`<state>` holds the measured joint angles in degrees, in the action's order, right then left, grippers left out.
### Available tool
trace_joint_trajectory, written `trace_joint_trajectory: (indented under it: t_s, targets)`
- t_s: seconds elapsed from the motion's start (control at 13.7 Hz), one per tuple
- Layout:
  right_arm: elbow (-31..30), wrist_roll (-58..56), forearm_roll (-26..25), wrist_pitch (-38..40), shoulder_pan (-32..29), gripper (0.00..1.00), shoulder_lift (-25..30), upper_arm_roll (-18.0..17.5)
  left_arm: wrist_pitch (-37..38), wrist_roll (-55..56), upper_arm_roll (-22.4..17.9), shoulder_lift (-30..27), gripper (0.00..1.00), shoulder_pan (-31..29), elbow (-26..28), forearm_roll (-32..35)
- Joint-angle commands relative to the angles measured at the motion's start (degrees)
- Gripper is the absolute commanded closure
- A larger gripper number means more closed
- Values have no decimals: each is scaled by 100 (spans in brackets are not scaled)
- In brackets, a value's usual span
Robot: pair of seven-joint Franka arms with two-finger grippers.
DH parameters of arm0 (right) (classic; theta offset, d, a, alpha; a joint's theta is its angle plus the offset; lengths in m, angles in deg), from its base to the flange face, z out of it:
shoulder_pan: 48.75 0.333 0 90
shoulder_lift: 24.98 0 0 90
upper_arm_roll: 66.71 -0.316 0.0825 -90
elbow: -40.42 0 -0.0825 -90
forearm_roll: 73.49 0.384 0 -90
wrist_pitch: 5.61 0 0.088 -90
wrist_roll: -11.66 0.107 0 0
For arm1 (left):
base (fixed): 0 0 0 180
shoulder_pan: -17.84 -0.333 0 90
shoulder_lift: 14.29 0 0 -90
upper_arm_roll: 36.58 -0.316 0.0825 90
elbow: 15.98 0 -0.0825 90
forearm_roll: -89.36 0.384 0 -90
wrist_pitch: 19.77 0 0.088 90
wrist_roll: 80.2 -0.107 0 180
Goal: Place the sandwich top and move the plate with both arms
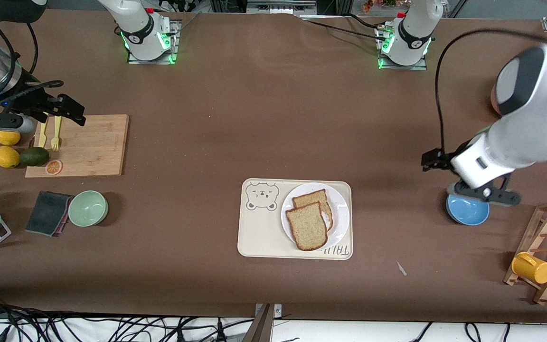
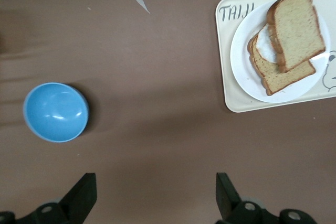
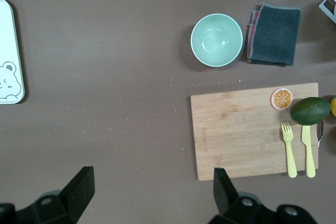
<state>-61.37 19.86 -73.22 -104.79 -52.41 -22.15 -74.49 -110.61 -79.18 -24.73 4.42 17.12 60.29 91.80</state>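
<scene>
The plate (image 1: 340, 228) sits on the tray (image 1: 259, 237) at mid-table, toward the front camera edge, occupying the tray's end nearer the left arm. On the plate lies a lower slice (image 1: 318, 197) with a white layer showing at its edge in the left wrist view. The sandwich top (image 1: 306, 227) rests over it, shifted toward the front camera and skewed, so the two slices do not line up; part of the lower slice stays exposed.

The left gripper (image 2: 155, 195) hangs over bare table beside the blue bowl (image 1: 467, 210), toward the left arm's end. Its fingers (image 2: 83, 195) stand spread wide with nothing between them. The plate and sandwich top lie well apart from it, toward the table's middle.

The right gripper (image 3: 152, 192) hangs over the cutting board (image 1: 93, 145) edge at the right arm's end. Its fingers (image 3: 81, 190) are likewise parted and empty. The plate is well apart from it too; only the tray's bear-print end shows in the right wrist view.

On the board lie a yellow fork (image 1: 55, 135) and knife (image 1: 42, 135), an avocado (image 1: 34, 156) and an orange slice (image 1: 53, 166). A green bowl (image 1: 88, 208) stands nearer the front camera than the board, beside a dark cloth (image 1: 48, 213).
</scene>
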Motion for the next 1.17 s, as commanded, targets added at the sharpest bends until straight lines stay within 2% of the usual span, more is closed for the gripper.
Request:
trace_joint_trajectory:
  t_s: [0.0,0.07,0.29,0.44,0.73,0.95,1.1]
  targets:
    - [159,41,-10,74,-38,0,-20,-4,75,143,-103,-777,0,19,255,170]
    - [159,49,-10,100,-38,0,-2,-4,84,344,-121,-1016,0,-59,396,135]
    - [159,49,-10,74,-38,0,-11,-4,23,627,-253,-2140,0,-42,1651,-155]
    - [177,49,-1,65,-47,0,-11,-4,31,627,-305,-2467,0,-25,2022,-199]
    - [177,49,17,56,-38,0,-11,-4,-38,627,-498,-2083,0,414,2041,-208]
    - [229,93,8,65,-38,0,-20,-13,-215,592,-683,-2047,0,521,2041,-366]
    - [256,102,8,65,-38,0,-20,-13,-232,601,-1025,-2055,0,599,2014,-594]
